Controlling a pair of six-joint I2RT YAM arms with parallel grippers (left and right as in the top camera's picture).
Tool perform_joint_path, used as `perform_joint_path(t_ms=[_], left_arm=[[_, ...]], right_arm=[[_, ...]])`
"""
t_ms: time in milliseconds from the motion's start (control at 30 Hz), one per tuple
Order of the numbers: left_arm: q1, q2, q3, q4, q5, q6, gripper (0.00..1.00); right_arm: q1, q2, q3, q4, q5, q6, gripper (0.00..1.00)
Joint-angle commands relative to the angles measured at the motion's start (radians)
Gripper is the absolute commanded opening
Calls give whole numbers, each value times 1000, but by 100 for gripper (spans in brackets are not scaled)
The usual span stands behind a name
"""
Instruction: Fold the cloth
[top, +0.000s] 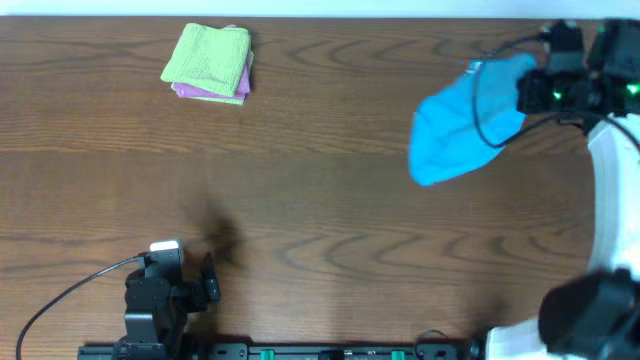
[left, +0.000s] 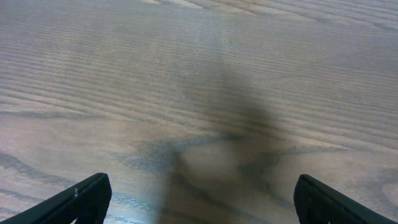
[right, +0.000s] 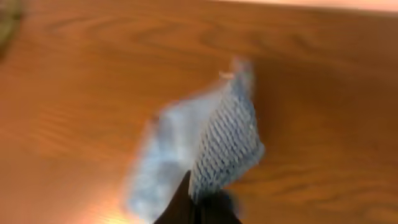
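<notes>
Your right gripper (right: 198, 208) is clamped on the cloth (top: 455, 125), which is bunched at the upper right of the overhead frame. Your left gripper (left: 199, 199) stands wide open at lower left, above the table (left: 186, 74).

cloth (top: 455, 135): nubby terry weave, matt | table (top: 320, 200): dark wood grain, satin sheen

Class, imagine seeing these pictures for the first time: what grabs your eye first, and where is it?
The sky-blue cloth, pinched in the shut right gripper and bunched up at the table's far right. Next, the lime-green cloth folded atop a pink one, far left.
</notes>
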Motion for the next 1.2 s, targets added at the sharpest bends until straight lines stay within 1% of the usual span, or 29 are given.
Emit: perform_joint_path(t_ms=[0, 67, 133, 200, 267, 333, 500, 633, 700, 800, 867, 933, 1000, 1100, 1133, 1167], left_arm=[[7, -6, -35, -43, 4, 7, 95], [7, -6, -35, -43, 4, 7, 95], [7, -6, -35, -43, 4, 7, 95], [7, -6, -35, -43, 4, 7, 95], [7, -6, -35, -43, 4, 7, 95], [7, -6, -35, -43, 4, 7, 95], [7, -6, -35, -43, 4, 7, 95], [7, -6, -35, -43, 4, 7, 95], [7, -6, -35, -43, 4, 7, 95], [7, -6, -35, -43, 4, 7, 95], [7, -6, -35, -43, 4, 7, 95], [7, -6, -35, -43, 4, 7, 95], [7, -6, -35, -43, 4, 7, 95], [7, -6, -35, -43, 4, 7, 95], [7, -6, -35, -43, 4, 7, 95], [7, -6, -35, -43, 4, 7, 95]], right_arm=[[153, -64, 42, -117, 25, -92, 1], [237, -93, 45, -181, 125, -59, 1], [276, -129, 45, -230, 316, 47, 1], [276, -170, 45, -258, 462, 136, 1], [256, -220, 45, -278, 541, 198, 1], [214, -277, 45, -293, 556, 220, 1], [8, -454, 45, -358, 548, 202, 1], [-128, -546, 45, -401, 544, 129, 1], [-149, -570, 45, -407, 544, 100, 1], [-135, -575, 45, -429, 509, 75, 1], [-97, -554, 45, -467, 455, 75, 1], [-39, -509, 44, -512, 401, 129, 2], [33, -457, 36, -522, 386, 204, 2], [142, -348, 30, -462, 389, 330, 1], [177, -304, 30, -423, 398, 375, 9], [211, -254, 30, -379, 407, 427, 25]])
